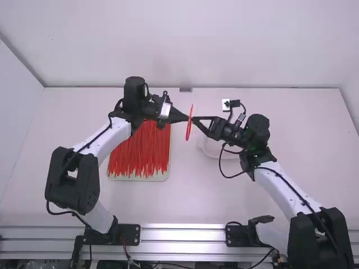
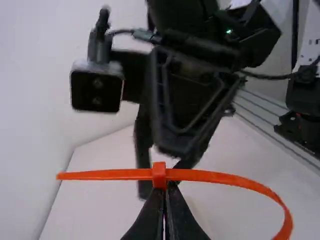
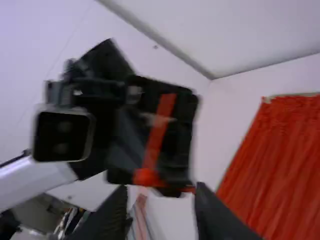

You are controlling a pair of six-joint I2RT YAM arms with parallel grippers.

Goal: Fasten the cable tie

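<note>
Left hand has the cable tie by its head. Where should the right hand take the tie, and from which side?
Probably the straight tail sticking out beside the head, not the curved loop: it lies clear of the left hand, shut at the head. Bring the open right hand in from the opposite side, fingers across it.

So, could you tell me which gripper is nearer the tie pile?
Left. The left gripper sits just off the pile's far right corner; the right gripper is farther right, across the held tie.
</note>
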